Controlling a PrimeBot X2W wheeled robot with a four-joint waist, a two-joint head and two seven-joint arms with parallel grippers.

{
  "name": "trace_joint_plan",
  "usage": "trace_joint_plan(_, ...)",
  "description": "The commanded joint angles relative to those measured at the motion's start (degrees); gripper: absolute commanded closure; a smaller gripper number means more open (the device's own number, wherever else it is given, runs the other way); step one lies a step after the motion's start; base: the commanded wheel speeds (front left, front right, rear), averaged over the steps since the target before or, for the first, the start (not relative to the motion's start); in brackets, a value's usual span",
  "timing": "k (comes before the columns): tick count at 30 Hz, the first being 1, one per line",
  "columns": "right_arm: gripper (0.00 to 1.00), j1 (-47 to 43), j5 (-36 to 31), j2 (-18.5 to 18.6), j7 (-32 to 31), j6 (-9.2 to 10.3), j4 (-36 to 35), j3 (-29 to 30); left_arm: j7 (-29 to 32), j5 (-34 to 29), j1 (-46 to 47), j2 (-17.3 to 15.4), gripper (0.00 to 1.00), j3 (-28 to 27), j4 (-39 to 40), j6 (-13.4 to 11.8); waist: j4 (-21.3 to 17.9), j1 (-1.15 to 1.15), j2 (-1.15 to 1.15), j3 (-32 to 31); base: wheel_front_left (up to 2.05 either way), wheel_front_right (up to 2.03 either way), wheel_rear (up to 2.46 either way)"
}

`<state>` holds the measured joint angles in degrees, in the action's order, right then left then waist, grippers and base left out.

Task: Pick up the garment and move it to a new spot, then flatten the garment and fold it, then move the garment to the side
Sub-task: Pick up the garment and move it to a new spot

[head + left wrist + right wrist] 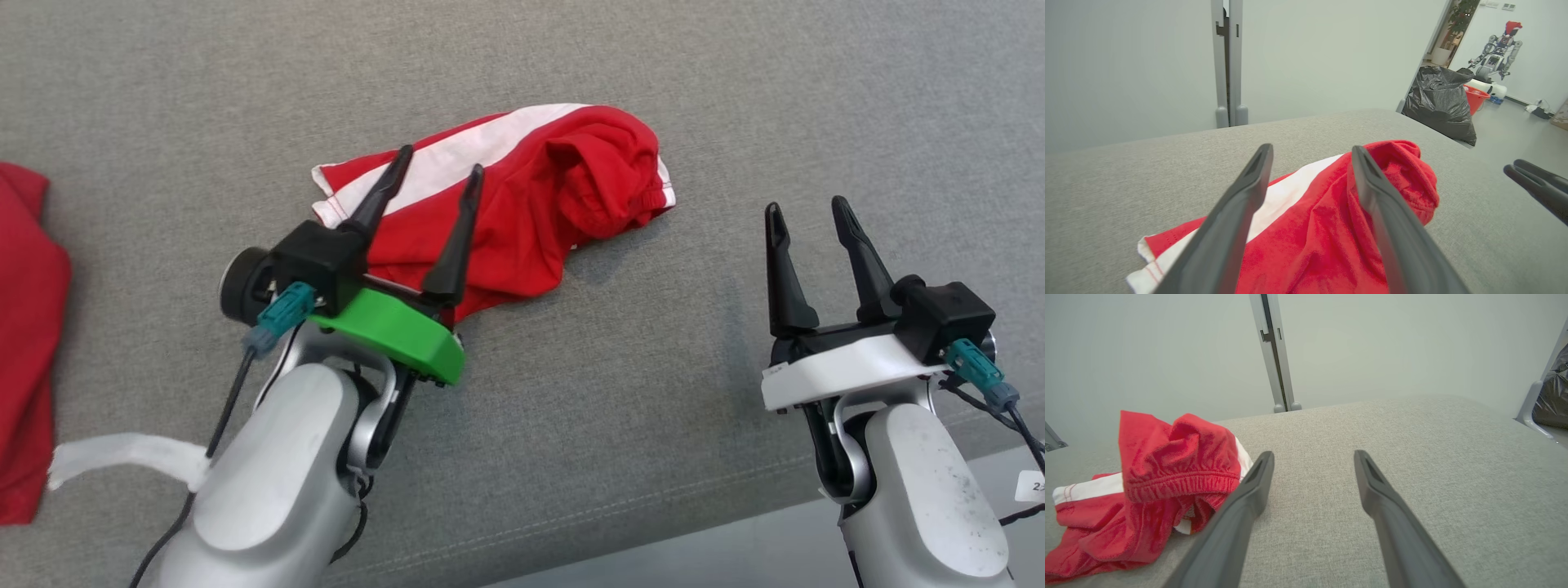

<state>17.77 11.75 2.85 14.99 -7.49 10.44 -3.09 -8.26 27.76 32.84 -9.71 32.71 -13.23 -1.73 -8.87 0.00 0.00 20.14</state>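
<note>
The garment (522, 204) is a red pair of shorts with a white side stripe, lying crumpled in a heap on the grey fabric surface (735, 122). My left gripper (439, 162) hangs just above its near-left part, open, with nothing between the fingers; in the left wrist view the garment (1314, 220) lies under and between those fingers (1241, 204). My right gripper (807, 206) stands open over bare fabric to the garment's right. The right wrist view shows the garment (1167, 482) at the left, beside my right gripper (1312, 457).
Another red cloth (24, 327) with a white strip (122, 453) lies at the left edge. The surface's front edge (735, 523) runs at the lower right. Beyond the far end stand a black bag (1439, 102) and a red bucket (1475, 97).
</note>
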Motion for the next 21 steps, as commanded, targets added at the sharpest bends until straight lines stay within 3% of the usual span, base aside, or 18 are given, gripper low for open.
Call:
trace_joint_plan(1,0.00,-0.78,-0.59,0.18,0.21,0.00,0.19,0.22,-0.63,0.42,-1.69,-1.14,0.00,-1.17,1.12,-1.27,3.10,0.00,0.00,-2.36,0.00,0.00,0.00)
trace_joint_plan(9,0.00,-1.67,-1.22,0.17,0.20,0.00,0.40,0.76,-4.32,2.70,-9.35,-6.19,0.00,-10.10,6.63,-7.67,5.94,0.00,0.00,-5.08,0.00,0.00,0.00)
trace_joint_plan(21,0.00,-4.39,-2.69,0.16,0.21,0.00,0.45,0.55,-6.53,2.00,-19.91,-11.42,0.00,-17.85,9.66,-11.63,6.79,0.00,0.00,-9.64,0.00,0.00,0.00)
